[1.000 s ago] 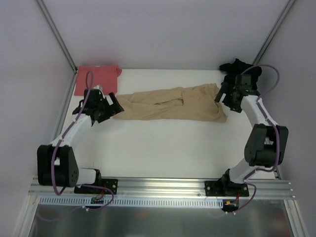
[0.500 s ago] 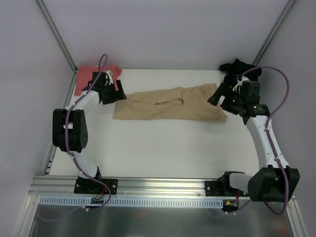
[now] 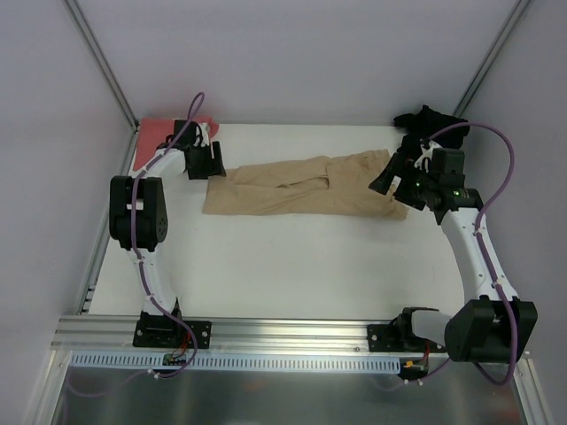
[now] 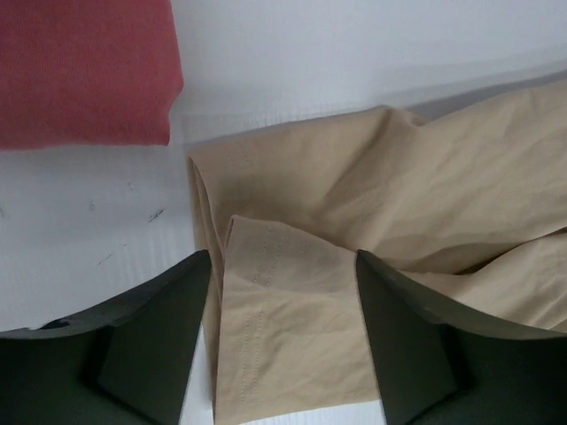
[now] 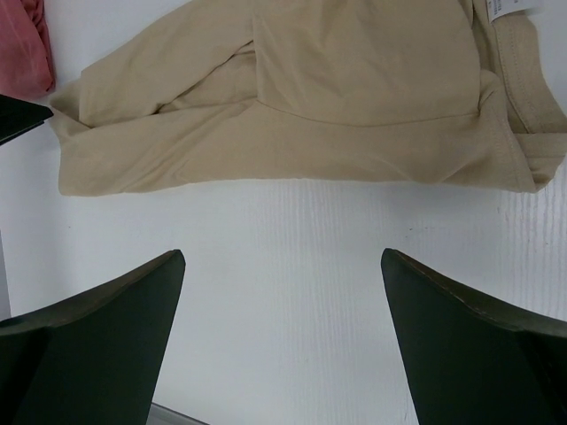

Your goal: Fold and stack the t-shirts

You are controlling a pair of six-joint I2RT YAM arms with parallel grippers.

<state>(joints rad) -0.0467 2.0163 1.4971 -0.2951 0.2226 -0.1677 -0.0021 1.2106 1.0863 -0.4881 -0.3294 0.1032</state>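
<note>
The tan t-shirt (image 3: pixel 306 186) lies crumpled lengthwise across the far half of the table. My left gripper (image 3: pixel 213 165) is at its left end. In the left wrist view, the left gripper (image 4: pixel 282 266) is open, and a hemmed flap of the tan t-shirt (image 4: pixel 292 310) lies between its fingers (image 4: pixel 159 336). The salmon-red t-shirt (image 3: pixel 155 131) lies folded at the far left corner, partly behind the left arm. The black t-shirt (image 3: pixel 430 119) is bunched at the far right corner. My right gripper (image 3: pixel 383 181) hovers at the tan t-shirt's right end. The right gripper (image 5: pixel 282 261) is wide open over bare table.
The white table (image 3: pixel 292 266) is walled on the left, back and right. A metal rail (image 3: pixel 292 335) carrying both arm bases runs along its near edge. The tan t-shirt's neck label (image 5: pixel 509 7) shows at the top right of the right wrist view.
My left arm has stretched out toward the far left, bringing its gripper to the tan t-shirt's left end with narrower jaws. The right arm has risen and its gripper shifted slightly left.
</note>
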